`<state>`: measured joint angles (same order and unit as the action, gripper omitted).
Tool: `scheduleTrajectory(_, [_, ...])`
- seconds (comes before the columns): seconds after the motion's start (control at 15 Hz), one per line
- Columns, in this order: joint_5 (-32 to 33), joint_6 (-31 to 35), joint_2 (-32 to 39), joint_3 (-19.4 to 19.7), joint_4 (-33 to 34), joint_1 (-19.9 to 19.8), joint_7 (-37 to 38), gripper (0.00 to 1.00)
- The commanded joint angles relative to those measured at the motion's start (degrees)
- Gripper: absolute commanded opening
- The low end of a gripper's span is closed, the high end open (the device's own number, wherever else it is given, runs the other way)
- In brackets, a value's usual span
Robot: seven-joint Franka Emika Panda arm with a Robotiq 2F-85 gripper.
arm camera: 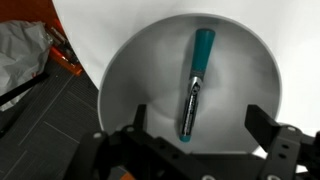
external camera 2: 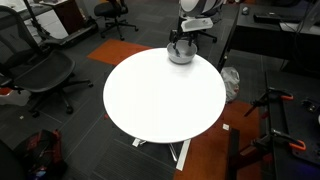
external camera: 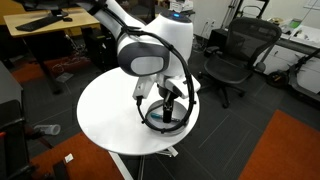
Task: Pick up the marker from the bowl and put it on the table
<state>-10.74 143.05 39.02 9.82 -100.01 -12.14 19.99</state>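
Black mesh office chair, wooden desk, orange carpet patch, crumpled grey plastic bag on dark floor

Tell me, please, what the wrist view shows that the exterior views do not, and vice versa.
Only the wrist view shows the marker clearly, lying in the bowl under the open gripper. Only the exterior views show the arm, the table as a whole round top, and the office chairs. Both show bowl, gripper and part of the table.
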Motion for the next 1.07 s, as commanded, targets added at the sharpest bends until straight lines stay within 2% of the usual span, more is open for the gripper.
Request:
scheduleTrajectory(0.0, [-0.51, -3.84, 2.54, 1.1, 3.86, 0.54, 2.58, 1.0])
scheduleTrajectory(0.93, [-0.11, -9.38, 10.23, 2.22, 12.63, 0.29, 4.86, 1.0])
scheduleTrajectory(1.0, [-0.09, -9.65, 10.59, 2.26, 13.01, 0.27, 4.81, 0.9])
